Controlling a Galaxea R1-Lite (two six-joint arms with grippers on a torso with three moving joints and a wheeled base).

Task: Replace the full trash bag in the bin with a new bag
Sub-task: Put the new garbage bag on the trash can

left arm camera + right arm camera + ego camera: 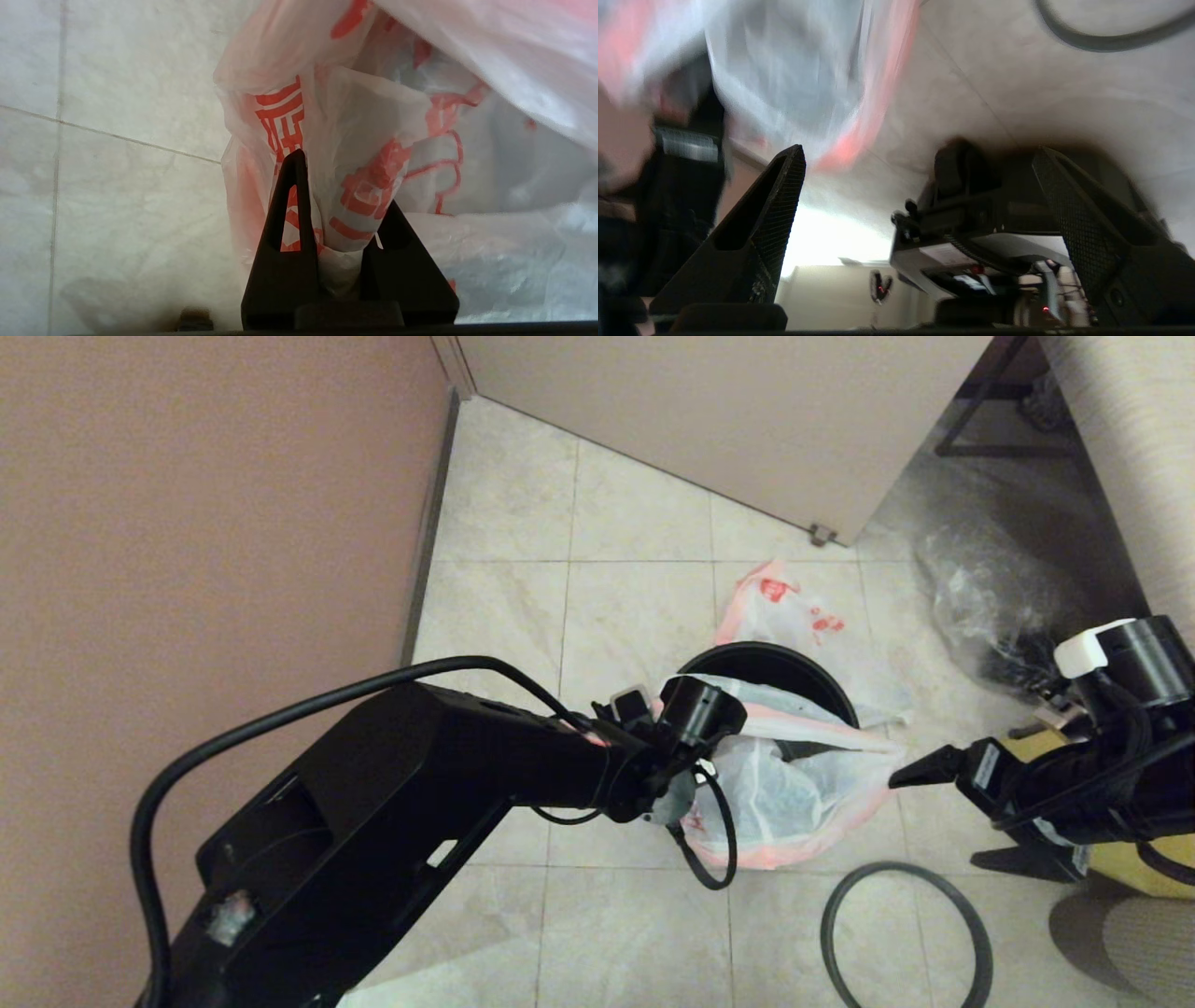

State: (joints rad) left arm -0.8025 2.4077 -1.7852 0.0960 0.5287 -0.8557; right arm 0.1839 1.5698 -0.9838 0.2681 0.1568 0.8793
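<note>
My left gripper (343, 186) is shut on a bunched fold of the new bag (369, 140), thin white plastic with red printed characters. In the head view the new bag (794, 784), with its pink border, drapes over the near side of the black bin (775, 663) and hangs to the floor. Empty bag (780, 607) plastic, white with red marks, lies on the floor behind the bin. My right gripper (904, 775) hovers open just right of the new bag's edge. In its wrist view the right gripper (920, 149) holds nothing.
The dark grey hoop (896, 867) lies on the tiles near me, right of the bin. A clear bag with dark contents (990, 607) sits at the far right, a yellow bag (1134, 859) under my right arm. A wall runs along the left, a door stands behind.
</note>
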